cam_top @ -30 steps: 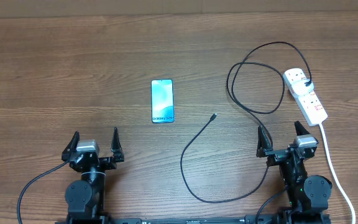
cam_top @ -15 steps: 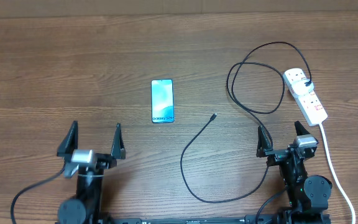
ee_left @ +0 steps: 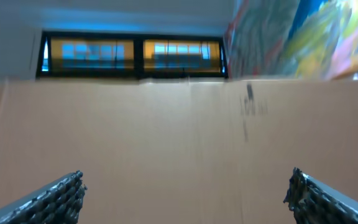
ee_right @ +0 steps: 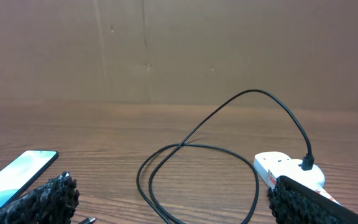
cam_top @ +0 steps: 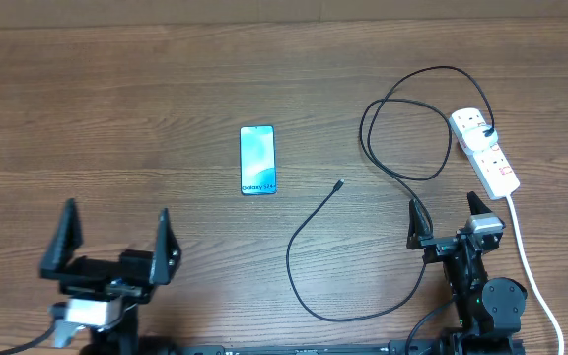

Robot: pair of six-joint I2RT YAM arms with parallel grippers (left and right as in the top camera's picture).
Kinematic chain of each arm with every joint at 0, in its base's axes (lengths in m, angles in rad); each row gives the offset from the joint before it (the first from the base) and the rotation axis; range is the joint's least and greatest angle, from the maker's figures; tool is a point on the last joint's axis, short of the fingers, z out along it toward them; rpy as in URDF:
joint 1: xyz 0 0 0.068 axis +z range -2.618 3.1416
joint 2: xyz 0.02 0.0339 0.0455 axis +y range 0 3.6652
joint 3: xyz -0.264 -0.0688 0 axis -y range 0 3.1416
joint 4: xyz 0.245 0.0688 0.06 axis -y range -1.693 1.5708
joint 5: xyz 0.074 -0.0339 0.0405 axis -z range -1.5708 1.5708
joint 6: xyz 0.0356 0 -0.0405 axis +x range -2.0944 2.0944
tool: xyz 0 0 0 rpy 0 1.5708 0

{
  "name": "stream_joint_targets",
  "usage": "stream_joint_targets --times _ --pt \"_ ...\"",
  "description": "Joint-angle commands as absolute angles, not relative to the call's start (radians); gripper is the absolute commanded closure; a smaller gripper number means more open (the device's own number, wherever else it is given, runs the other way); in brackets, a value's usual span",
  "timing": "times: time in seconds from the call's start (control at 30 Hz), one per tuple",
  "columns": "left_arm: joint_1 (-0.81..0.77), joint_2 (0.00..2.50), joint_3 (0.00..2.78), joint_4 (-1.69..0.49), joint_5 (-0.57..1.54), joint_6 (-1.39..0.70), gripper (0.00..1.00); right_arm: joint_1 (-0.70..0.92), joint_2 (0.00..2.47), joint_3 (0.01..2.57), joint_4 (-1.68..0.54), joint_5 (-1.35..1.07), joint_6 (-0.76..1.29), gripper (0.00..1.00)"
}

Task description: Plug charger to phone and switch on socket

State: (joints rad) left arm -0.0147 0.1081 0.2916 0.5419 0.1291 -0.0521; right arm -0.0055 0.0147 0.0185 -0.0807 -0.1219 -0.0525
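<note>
The left fingers (cam_top: 165,240) and right fingers (cam_top: 417,225) are held spread, empty, at the frame's bottom. The charger tip (cam_top: 337,185) is found at centre, right of the phone (cam_top: 257,160); thin and flat, it could be mis-pinched, or the unheld phone shoved aside.

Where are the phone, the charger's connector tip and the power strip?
phone (cam_top: 257,160): overhead view, middle of its lit screen.
charger connector tip (cam_top: 338,184): overhead view, free end of the thin black cable.
power strip (cam_top: 483,148): overhead view, middle of its white body.
</note>
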Motion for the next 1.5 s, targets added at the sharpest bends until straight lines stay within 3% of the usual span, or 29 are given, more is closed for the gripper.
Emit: stream_joint_targets --times 0.0,0.23,0.4,0.67,1.0,1.23,1.47 --pt "-0.007 0.243 0.471 0.48 0.188 -0.045 0.0 0.0 0.003 0.009 -0.077 -0.109 -0.057 0.0" --pt "-0.007 0.714 1.086 -0.238 0.209 -0.102 0.0 0.0 0.003 0.009 -0.077 -0.109 -0.057 0.0" --pt "-0.007 1.029 1.444 -0.609 0.387 -0.102 0.0 0.0 0.003 0.009 -0.077 -0.109 -0.057 0.0" --pt "-0.025 1.339 1.714 -0.681 0.598 -0.208 0.0 0.0 0.003 0.009 -0.077 -0.109 -0.057 0.0" --pt "-0.31 1.718 2.204 -1.156 0.096 -0.224 0.0 0.0 0.003 0.009 -0.077 -0.109 -0.057 0.0" --pt "-0.356 1.98 2.505 -1.437 0.07 -0.28 0.0 0.0 0.003 0.009 -0.077 -0.109 -0.057 0.0" --pt "-0.371 2.124 2.537 -1.594 0.071 -0.293 0.0 0.0 0.003 0.009 -0.077 -0.109 -0.057 0.0"
